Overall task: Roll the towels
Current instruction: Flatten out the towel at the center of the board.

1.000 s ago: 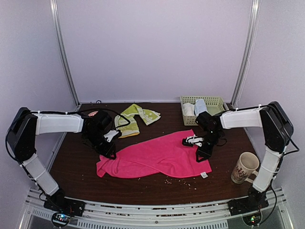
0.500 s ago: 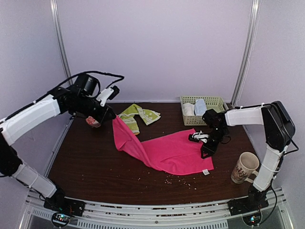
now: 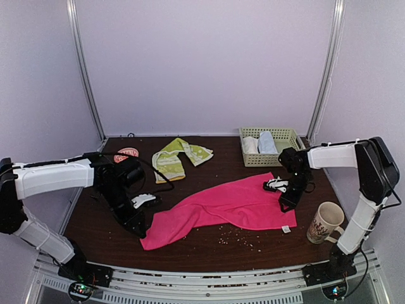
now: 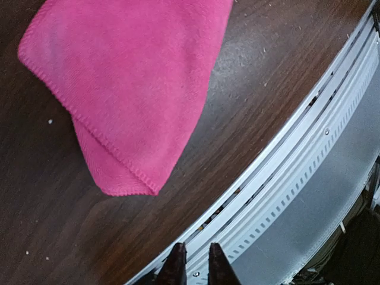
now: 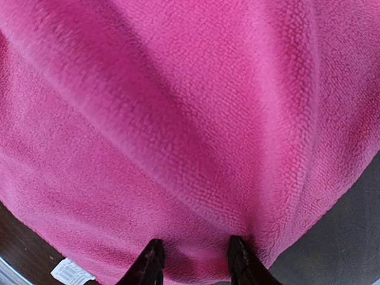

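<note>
The hot-pink towel (image 3: 221,206) lies stretched out long across the table, from its front-left corner to its right end. My left gripper (image 3: 140,221) hovers just left of that corner. In the left wrist view its jaws (image 4: 195,267) stand a narrow gap apart with nothing between them, and the towel's corner (image 4: 130,89) lies ahead of them. My right gripper (image 3: 286,201) is open, with both fingertips pressed down into the towel's right end (image 5: 178,119). The yellow-green towel (image 3: 177,157) lies crumpled at the back, untouched.
A basket (image 3: 272,159) at the back right holds a white cloth (image 3: 252,144) and a light-blue one (image 3: 266,142). A mug (image 3: 324,221) stands at the right front. Crumbs (image 3: 231,237) dot the table. The metal rail (image 4: 285,178) runs along the near edge, below my left fingers.
My left gripper lifted the pink towel's left end high, then brought it down front-left and let go. The towel now lies longer and flatter. My right gripper shifted slightly right.
</note>
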Action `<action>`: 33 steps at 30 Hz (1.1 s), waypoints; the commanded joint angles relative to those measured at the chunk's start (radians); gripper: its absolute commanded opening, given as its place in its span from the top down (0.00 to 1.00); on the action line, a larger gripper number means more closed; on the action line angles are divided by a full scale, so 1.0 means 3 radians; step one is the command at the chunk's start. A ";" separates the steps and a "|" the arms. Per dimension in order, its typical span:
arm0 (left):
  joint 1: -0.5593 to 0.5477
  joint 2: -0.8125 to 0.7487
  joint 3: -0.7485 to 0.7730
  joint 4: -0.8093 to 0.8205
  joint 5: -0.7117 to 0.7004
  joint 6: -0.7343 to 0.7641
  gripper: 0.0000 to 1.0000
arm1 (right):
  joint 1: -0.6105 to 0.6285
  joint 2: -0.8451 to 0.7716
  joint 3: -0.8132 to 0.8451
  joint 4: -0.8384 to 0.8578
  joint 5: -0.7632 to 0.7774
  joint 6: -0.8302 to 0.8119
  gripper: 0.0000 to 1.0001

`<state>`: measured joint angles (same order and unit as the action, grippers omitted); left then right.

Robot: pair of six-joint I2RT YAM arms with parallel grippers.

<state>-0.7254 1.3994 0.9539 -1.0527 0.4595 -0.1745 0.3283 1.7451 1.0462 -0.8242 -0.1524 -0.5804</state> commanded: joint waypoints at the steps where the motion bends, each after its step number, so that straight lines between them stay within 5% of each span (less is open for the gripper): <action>1: 0.0000 -0.0097 0.0535 -0.0222 -0.0410 -0.0150 0.79 | -0.0040 -0.0053 -0.0150 -0.0691 0.0166 -0.0129 0.62; 7: 0.0033 0.0091 0.1076 0.0150 -0.1457 -0.0067 0.49 | -0.0137 -0.0239 0.0198 -0.0815 -0.0097 -0.0172 0.61; 10: 0.0159 0.0027 0.0913 0.0695 -0.1663 -0.0145 0.04 | -0.0176 -0.0361 0.0358 -0.0828 -0.0232 -0.0116 0.58; 11: 0.0247 -0.0002 0.0859 0.0892 -0.1636 -0.0185 0.02 | -0.0194 -0.0443 0.0424 -0.0770 -0.0259 -0.0031 0.10; 12: 0.0336 -0.0014 0.0838 0.1015 -0.1624 -0.0225 0.02 | -0.0219 -0.0500 0.0486 -0.0642 -0.0210 0.0108 0.01; 17: 0.0408 0.0062 0.0710 0.1724 -0.1462 -0.0242 0.02 | -0.0234 -0.0838 0.0652 -0.0064 0.0470 0.0515 0.00; 23: 0.0407 0.0254 0.0441 0.2503 -0.1358 -0.0398 0.02 | -0.0287 -0.1422 0.0097 0.1052 -0.0057 0.0525 0.00; 28: 0.0410 -0.0192 0.0071 0.2940 -0.2676 -0.0862 0.02 | -0.0311 -0.1263 0.0114 0.1020 -0.0105 0.0546 0.00; 33: 0.0450 0.0056 0.0042 0.3261 -0.2595 -0.0618 0.03 | -0.0409 -0.0922 0.0186 0.1121 -0.0038 0.0871 0.00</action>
<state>-0.6006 1.3651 0.9695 -0.2443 -0.2501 -0.3672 0.2279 1.4006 1.0748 -0.5411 -0.1684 -0.4061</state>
